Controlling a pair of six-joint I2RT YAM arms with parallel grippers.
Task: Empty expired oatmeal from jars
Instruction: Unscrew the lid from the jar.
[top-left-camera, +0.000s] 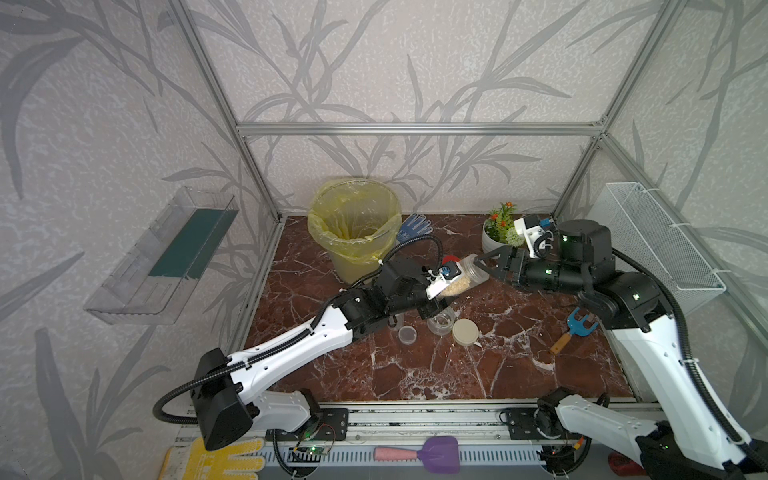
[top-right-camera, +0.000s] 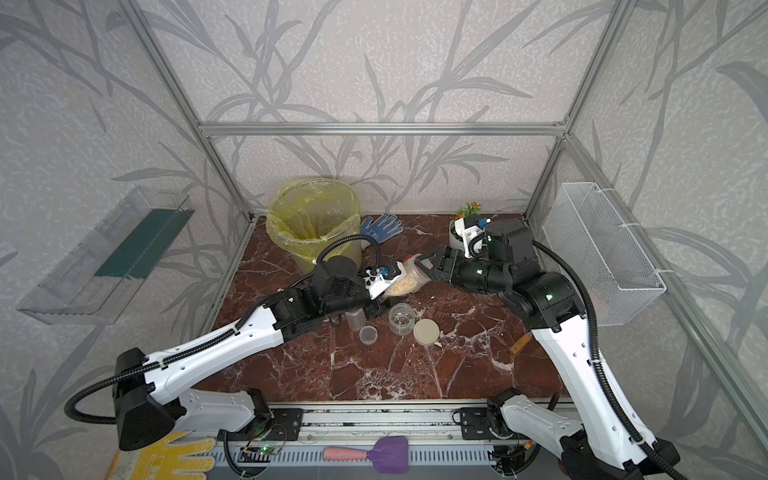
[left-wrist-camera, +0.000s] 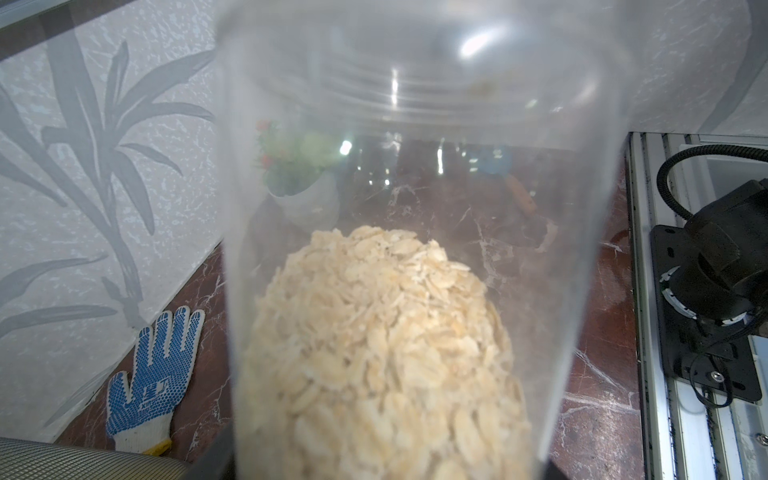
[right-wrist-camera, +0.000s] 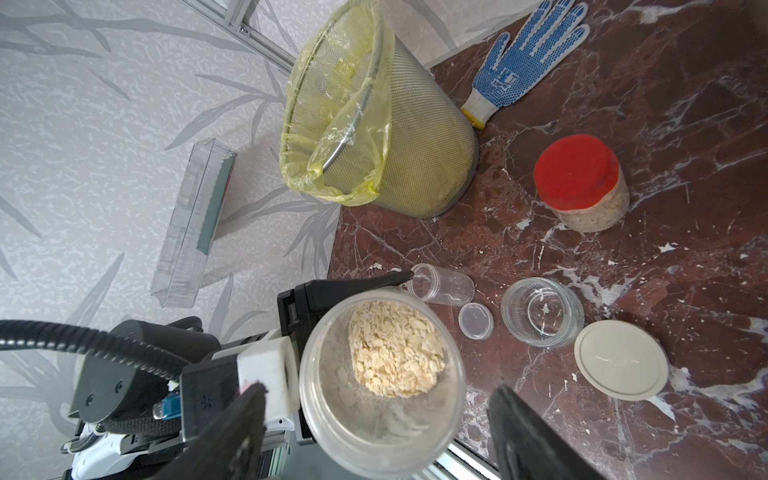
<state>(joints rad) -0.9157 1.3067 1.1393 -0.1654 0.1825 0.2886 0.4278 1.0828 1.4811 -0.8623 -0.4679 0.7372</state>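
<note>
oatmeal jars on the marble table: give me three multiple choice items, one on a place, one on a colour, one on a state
1. Where does the round beige lid lie? A) in the white wire basket B) on the dark red marble tabletop beside the squat clear jar C) in the bin
2. What colour caps the clear jar of oatmeal standing on the table? A) blue B) red C) yellow
3. What is the left gripper doing? A) hanging open over the bin B) resting on the table C) jaws shut on a tilted clear jar of pale oatmeal flakes
Key: 1 B, it lies flat by that lidless jar; 2 B, the cap is red; 3 C, its jaws hold the jar off the table.
</note>
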